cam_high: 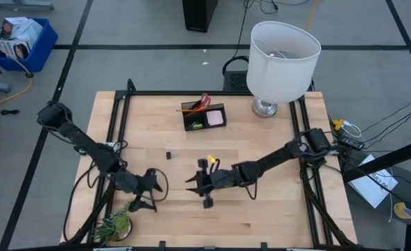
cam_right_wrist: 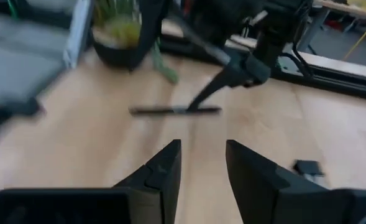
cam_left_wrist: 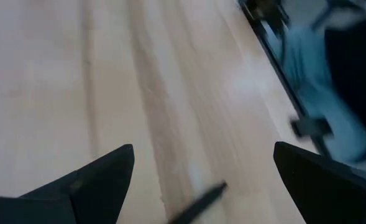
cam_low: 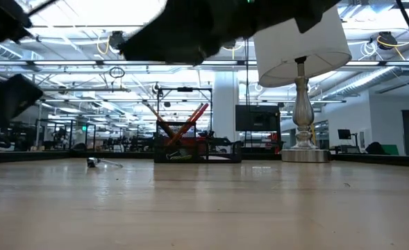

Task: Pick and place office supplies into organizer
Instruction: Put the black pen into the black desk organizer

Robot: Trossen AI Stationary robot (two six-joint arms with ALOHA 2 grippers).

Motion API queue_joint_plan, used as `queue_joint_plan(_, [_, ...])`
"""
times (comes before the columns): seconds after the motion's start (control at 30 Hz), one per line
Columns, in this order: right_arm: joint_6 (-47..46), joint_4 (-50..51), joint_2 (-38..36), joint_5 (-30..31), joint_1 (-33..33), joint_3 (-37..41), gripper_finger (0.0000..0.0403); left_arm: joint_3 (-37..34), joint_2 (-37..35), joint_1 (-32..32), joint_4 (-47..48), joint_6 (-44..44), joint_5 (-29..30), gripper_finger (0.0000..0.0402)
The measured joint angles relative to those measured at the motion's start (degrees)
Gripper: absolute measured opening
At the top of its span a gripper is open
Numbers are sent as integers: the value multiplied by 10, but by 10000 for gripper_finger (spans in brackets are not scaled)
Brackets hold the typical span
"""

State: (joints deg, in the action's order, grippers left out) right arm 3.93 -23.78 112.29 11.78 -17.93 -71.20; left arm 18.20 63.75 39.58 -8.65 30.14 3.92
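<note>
- the small green plant [cam_high: 114,224] sits at the near left corner of the counter [cam_high: 275,216] and is no part of the job.
- just beyond it the left gripper [cam_high: 149,187] hangs low over the boards with its fingers spread wide and nothing held. the right gripper [cam_high: 193,183] faces it from the right, and its fingers are narrowly parted with nothing between them.
- a black pen [cam_right_wrist: 175,111] lies flat on the counter between the two. it looks like the next supply to go in, and the left gripper [cam_right_wrist: 232,74] is closest to it.
- to do this well, i'd turn the fingers square across the barrel and centre the pen in the gap. then lower until the tips nearly meet the wood and close gently so the pen doesn't roll. the right arm should stay clear.
- the right wrist view shows the pen's whole length. the left wrist view shows only one end [cam_left_wrist: 198,205] under its own gripper [cam_left_wrist: 202,148], and from above the pen is hard to pick out.
- further on, a tiny black clip [cam_high: 169,155] lies alone, left of centre.
- the organizer [cam_high: 204,116] stands toward the far edge, well apart from both grippers. the low view shows red and orange sticks crossed upright in it [cam_low: 197,149].
- the white-shaded lamp [cam_high: 282,56] is at the far right.
</note>
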Motion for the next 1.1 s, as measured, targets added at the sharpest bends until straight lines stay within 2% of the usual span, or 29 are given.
queue_joint_plan(0.1, [-65, -27, -1, 0, -8, 0, 117, 1, 0, 28, 24, -39, -4, 394])
queue_joint_plan(0.2, [-100, -54, 0, 1, -15, 0, 116, 1, 0, 49, 70, -77, 27, 394])
queue_joint_plan(0.33, [-120, -101, 0, 1, -17, 0, 116, 1, 0, 56, 141, -137, 79, 394])
queue_joint_plan(0.5, [-118, -101, 0, 1, -17, 0, 116, 1, 0, 55, 163, -197, 109, 394])
queue_joint_plan(0.73, [-127, -74, 0, 4, -6, 0, 115, -2, 0, 55, 160, -197, 86, 392])
queue_joint_plan(0.87, [-147, -66, 0, 4, -5, 0, 114, -29, 0, 54, 142, -219, 94, 361])
queue_joint_plan(1.1, [-153, -64, 0, 4, -5, 0, 110, -55, 0, 46, 57, -228, 111, 266])
